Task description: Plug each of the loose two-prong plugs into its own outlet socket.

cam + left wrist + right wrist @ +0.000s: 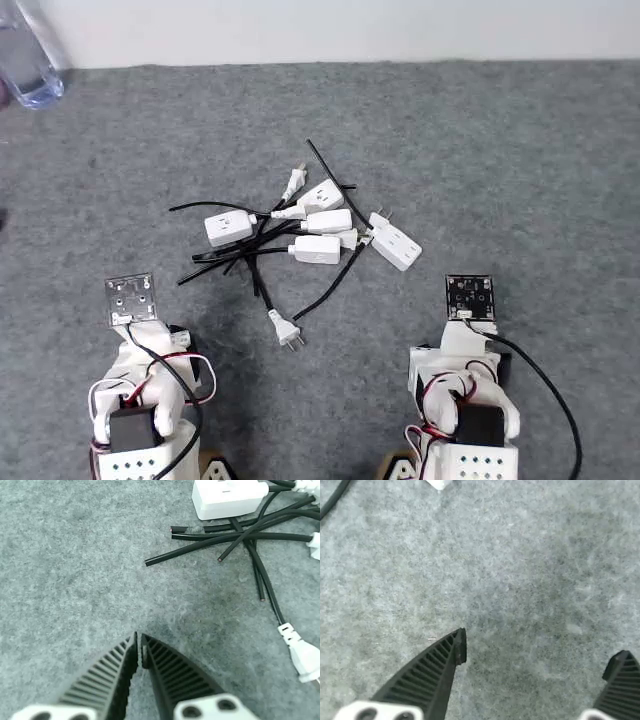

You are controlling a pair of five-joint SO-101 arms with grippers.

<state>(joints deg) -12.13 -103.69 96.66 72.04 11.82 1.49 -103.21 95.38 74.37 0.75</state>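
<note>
A clear bottle (25,60) stands far left, where grey felt (520,150) meets a white wall (350,30). The left gripper (139,640) is pressed together. Plugs (285,329) and outlet sockets (229,227) lie tangled in the middle. The right gripper (540,646) is spread.

words: none can be read | numbers: none | signs: none | white outlet blocks (228,227), middle of the frame: any print too small

Outlet socket (227,497) partly beyond the edge
</note>
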